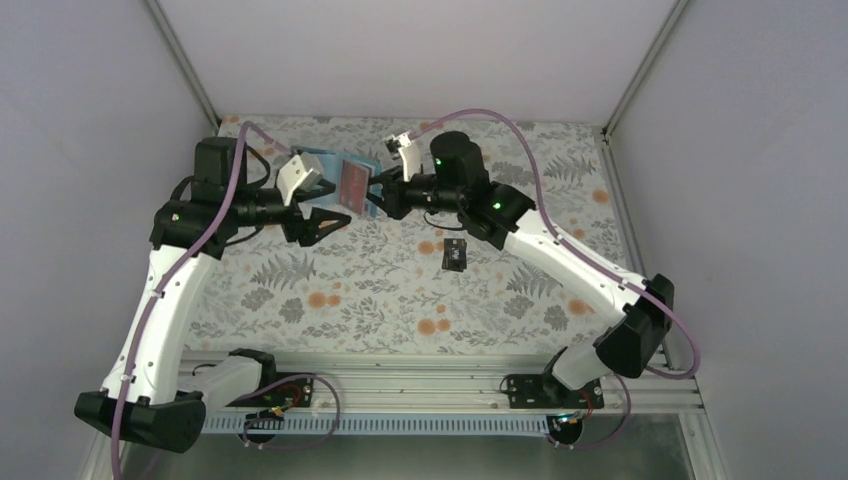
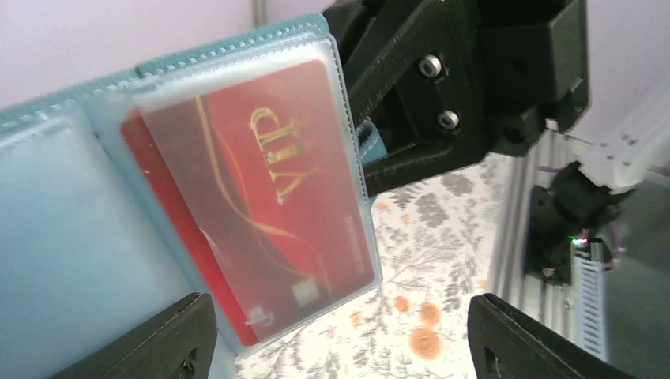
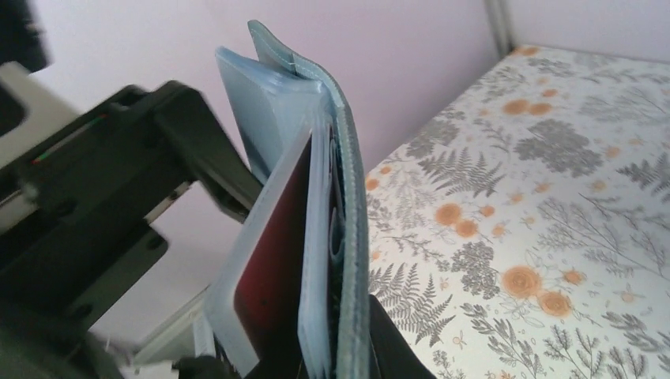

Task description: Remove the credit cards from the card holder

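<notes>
Credit cards: you count three. One red card (image 1: 355,182) sits sleeved in the one card holder (image 1: 328,163), pinched aloft by the closed right claw (image 1: 384,197). The left claw (image 1: 318,200) gapes wide, empty, just before it. Two black cards lie on the tabletop (image 1: 350,300), apart from both claws.

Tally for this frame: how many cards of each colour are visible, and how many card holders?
Red card: 1, in a sleeve of the holder
Black card: 2, lying loose on the cloth
Card holder: 1
Total: 4
</notes>
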